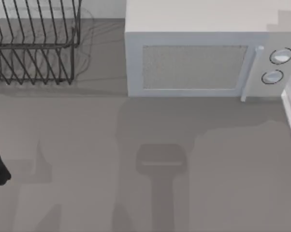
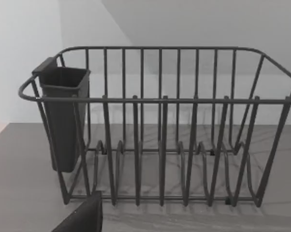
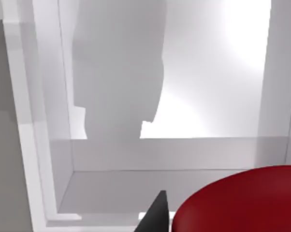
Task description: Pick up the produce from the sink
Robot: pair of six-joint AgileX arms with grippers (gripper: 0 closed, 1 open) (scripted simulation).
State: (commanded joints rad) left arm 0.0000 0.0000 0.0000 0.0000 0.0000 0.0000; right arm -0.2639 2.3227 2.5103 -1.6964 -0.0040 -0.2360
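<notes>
Produce [image 3: 242, 200] is held in my right gripper over the sink [image 3: 136, 154].

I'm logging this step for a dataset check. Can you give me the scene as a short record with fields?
setting: grey counter with a white microwave at the back
rack: dark wire dish rack with a cutlery cup at one end, top view's back left
produce: glossy red produce held up over the white sink
right arm: over the sink, holding the produce; one dark fingertip beside it
left arm: at the counter's left edge, facing the rack
grasp: produce held in the right gripper
</notes>
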